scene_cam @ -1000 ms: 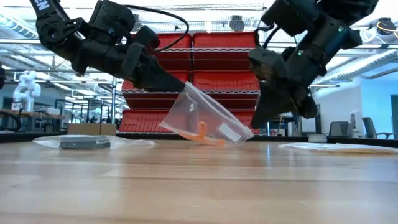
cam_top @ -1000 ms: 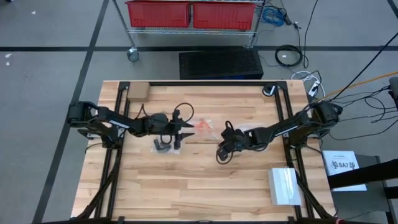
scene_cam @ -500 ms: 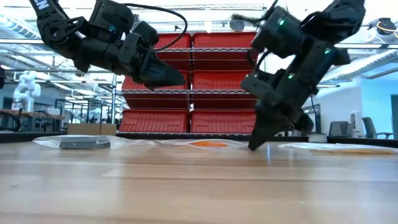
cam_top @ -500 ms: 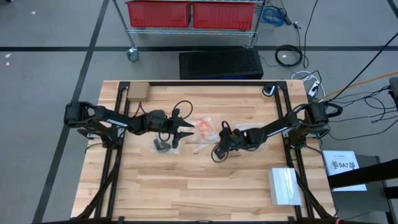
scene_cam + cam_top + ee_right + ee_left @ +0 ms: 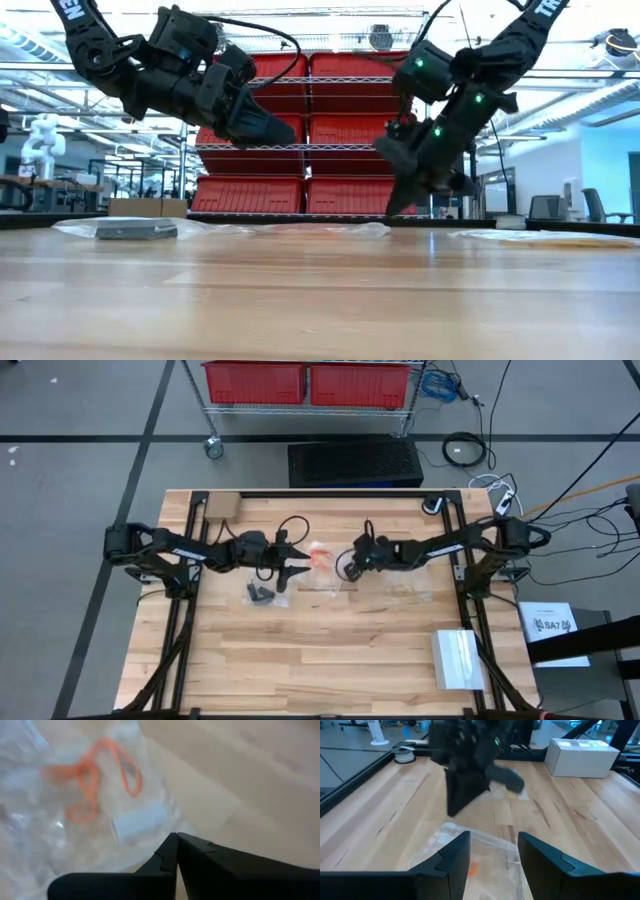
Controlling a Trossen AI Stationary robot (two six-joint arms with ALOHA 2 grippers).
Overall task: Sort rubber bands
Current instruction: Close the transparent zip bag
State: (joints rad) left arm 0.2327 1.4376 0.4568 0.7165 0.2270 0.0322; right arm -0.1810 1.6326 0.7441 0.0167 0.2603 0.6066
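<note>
A clear plastic bag (image 5: 322,560) holding orange rubber bands (image 5: 95,775) lies flat on the table's middle. My left gripper (image 5: 300,566) hovers open just left of it and above it. Its two fingers (image 5: 452,862) stand apart over the bag's near edge (image 5: 490,842). My right gripper (image 5: 346,566) is shut and slants down at the bag's right edge. Its tips (image 5: 176,840) sit by the bag's white label. In the low view the bag (image 5: 310,228) lies flat below both grippers. My right gripper's shut fingertips (image 5: 172,845) slant down from the table's right to the bag's edge beside the white label (image 5: 137,822). I cannot tell whether they touch the plastic. My left gripper touches nothing.
A second bag with dark bands (image 5: 260,592) lies near the left gripper, toward the near edge. A third clear bag (image 5: 405,588) lies to the right. A white box (image 5: 458,658) stands at the near right, a brown block (image 5: 221,508) at the far left.
The bag hung tilted from my left gripper a second ago. It has dropped and now lies flat on the table. My right gripper has swung toward the far edge and the bag, still shut.
</note>
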